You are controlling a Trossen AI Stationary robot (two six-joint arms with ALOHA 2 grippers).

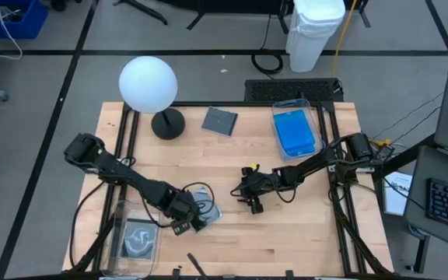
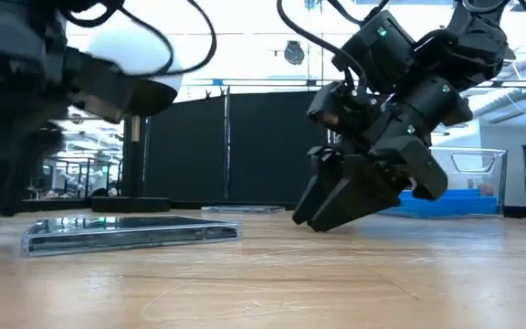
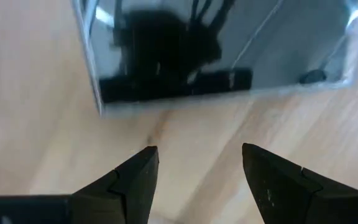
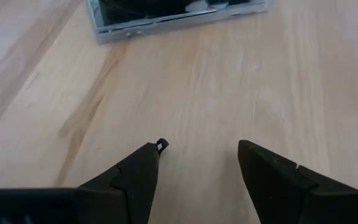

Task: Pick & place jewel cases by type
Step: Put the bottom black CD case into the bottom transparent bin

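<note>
I have the left gripper [image 1: 191, 223] low over the near-left part of the wooden table [image 1: 302, 233], fingers spread wide and holding nothing. Just past its fingertips [image 3: 143, 163] lies a dark jewel case [image 1: 206, 205], flat on the wood; in the left wrist view its near edge faces the open jaws with a strip of bare table between them, so they are near but apart. Left of that, at the near-left corner, a clear bin [image 1: 136, 239] holds another dark case [image 1: 140, 238].

The right gripper [image 1: 253, 204] sits near the table's middle, tilted down with its tips close to the wood, fingers also wide and empty. In the right wrist view there is open boards ahead of it before the dark case's edge [image 4: 173, 15] at the far side of the frame. Between the two grippers the dark case is the only thing lying on the table.

A third dark jewel case [image 1: 219, 120] lies alone at the far middle, just right of the white globe lamp [image 1: 148, 84] and its black base. At the far right, a second clear bin [image 1: 295, 126] holds the blue jewel cases [image 1: 295, 132]; I cannot tell how many are stacked. The near-right stretch of table is bare wood up to its edge.
</note>
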